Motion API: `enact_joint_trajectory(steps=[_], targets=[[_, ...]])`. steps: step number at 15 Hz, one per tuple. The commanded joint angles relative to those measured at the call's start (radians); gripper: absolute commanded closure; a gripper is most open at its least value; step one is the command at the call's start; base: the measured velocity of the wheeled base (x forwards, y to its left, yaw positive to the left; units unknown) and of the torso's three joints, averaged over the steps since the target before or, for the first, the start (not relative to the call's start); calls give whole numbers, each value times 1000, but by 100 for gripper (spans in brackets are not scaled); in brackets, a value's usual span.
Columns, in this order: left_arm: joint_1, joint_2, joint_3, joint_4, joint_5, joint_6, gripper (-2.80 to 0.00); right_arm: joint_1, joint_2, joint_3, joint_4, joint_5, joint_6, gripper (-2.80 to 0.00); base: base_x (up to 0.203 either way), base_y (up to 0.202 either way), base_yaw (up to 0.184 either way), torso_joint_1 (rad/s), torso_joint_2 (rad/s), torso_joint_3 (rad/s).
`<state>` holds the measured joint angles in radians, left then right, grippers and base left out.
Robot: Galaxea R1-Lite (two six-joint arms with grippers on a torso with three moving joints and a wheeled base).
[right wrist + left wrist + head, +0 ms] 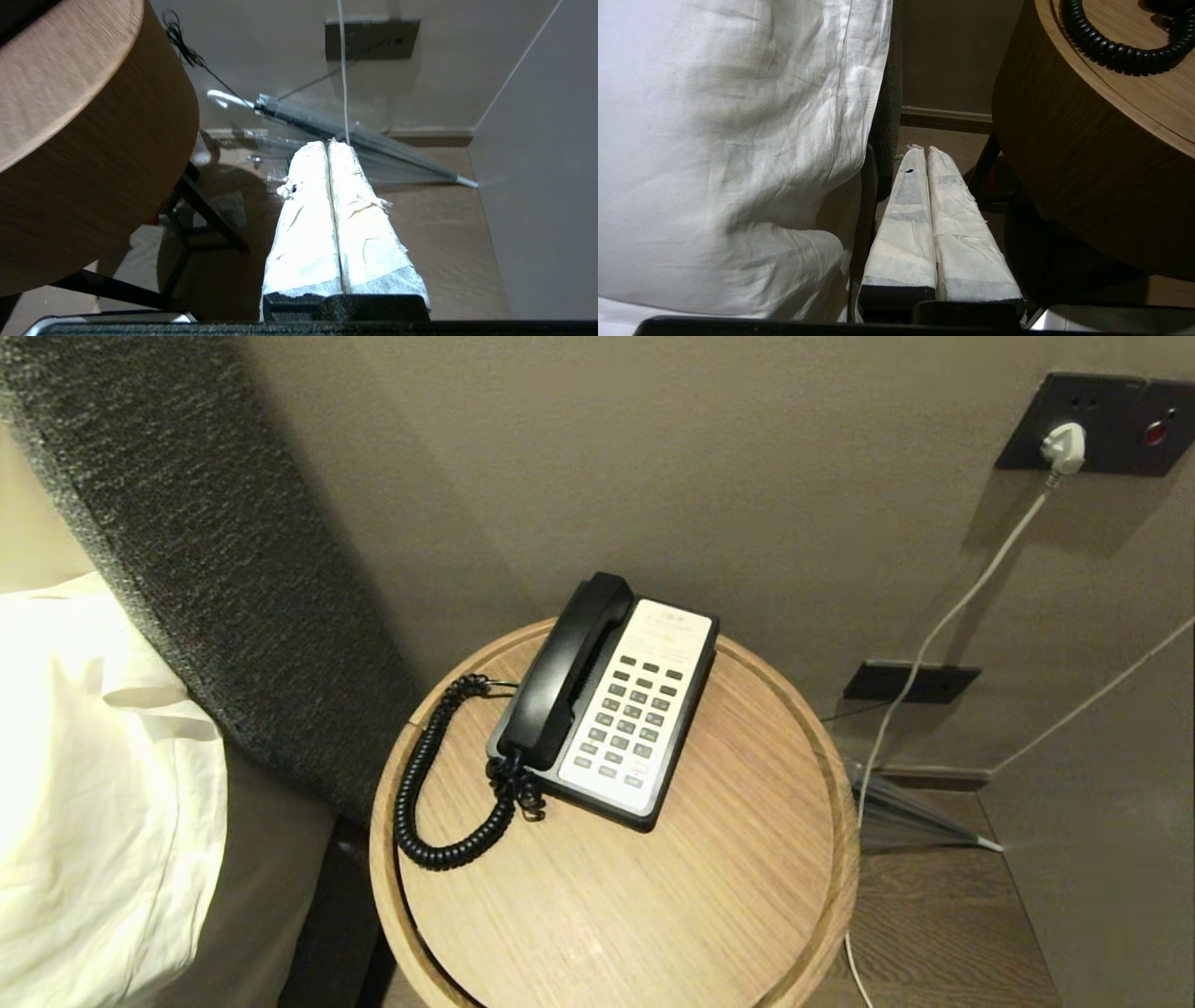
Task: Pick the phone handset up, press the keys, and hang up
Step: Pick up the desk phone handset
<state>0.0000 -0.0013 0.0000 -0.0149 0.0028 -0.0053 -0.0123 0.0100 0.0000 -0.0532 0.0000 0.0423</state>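
My left gripper [923, 150] hangs low beside the round wooden counter [1087, 177], its taped fingers pressed together with nothing between them, the white bedding [738, 140] close on its other side. My right gripper [329, 145] is likewise closed and empty, pointing down at the floor on the far side of the counter, over a folded umbrella [355, 135] lying by the wall. Neither arm shows in the head view, so the step in hand, as I judge it, is the approach to the phone handset [567, 669]. It lies in its cradle along the left edge of the phone base [644, 719], near the back of the counter, with the coiled cord [425, 784] looping out toward the counter's left rim. To do this well I should bring one arm up clear of the counter's rim first, spread the fingers before descending, and come down across the handset's slim middle rather than either rounded end. The plastic looks glossy and may slip, so a centred, square grip matters. I would lift straight up and keep the cord slack, lest it drag the base.
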Motion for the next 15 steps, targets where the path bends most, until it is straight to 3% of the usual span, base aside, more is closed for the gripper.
enact_joint_trajectory(steps=[1, 10, 13, 15], targets=[[0, 0, 8, -1, 0, -1, 0, 0, 1, 21, 0, 0, 1, 0, 0, 0, 0, 2, 3, -202], [1, 0, 11, -13, 2, 1, 0, 0, 1, 21, 0, 0, 1, 0, 0, 0, 0, 2, 3, -160], [1, 1, 5, 8, 5, 45, 0, 0, 1, 21, 0, 0, 1, 0, 0, 0, 0, 0, 0, 0], [0, 1, 0, 4, -15, 119, 0, 0, 1, 21, 0, 0, 1, 0, 0, 0, 0, 0, 0, 0]])
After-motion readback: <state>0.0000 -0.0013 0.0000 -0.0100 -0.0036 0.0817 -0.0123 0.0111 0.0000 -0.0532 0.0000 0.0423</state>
